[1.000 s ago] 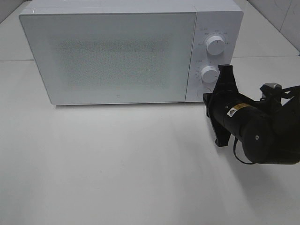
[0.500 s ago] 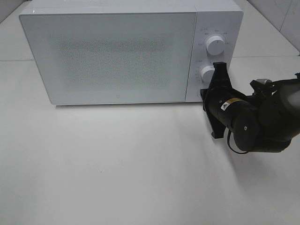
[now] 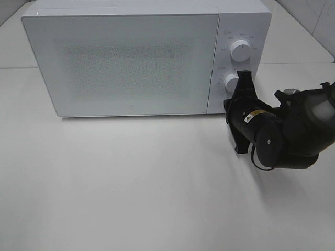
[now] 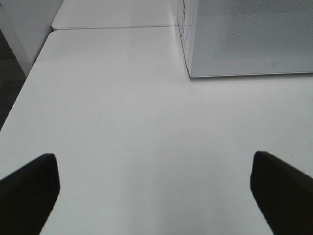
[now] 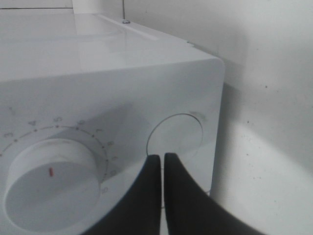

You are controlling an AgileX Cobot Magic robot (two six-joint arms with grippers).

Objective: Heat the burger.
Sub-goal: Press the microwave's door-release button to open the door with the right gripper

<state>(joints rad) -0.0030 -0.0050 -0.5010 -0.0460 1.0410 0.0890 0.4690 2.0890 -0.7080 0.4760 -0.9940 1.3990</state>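
Two black fingers of the right gripper (image 5: 163,157) are pressed together with nothing between them. Tips sit at the edge of the round button (image 5: 176,134) on the microwave (image 3: 131,63) control panel, just beside the lower dial (image 5: 46,181). Upper dial (image 3: 239,49) stands above that. Microwave door (image 3: 123,63) shut, window speckled and opaque. Left gripper (image 4: 154,160): fingers wide apart, holding nothing, high over the white table (image 4: 122,98), apart from the microwave's front corner. Burger: seen in no view; its place cannot be told.
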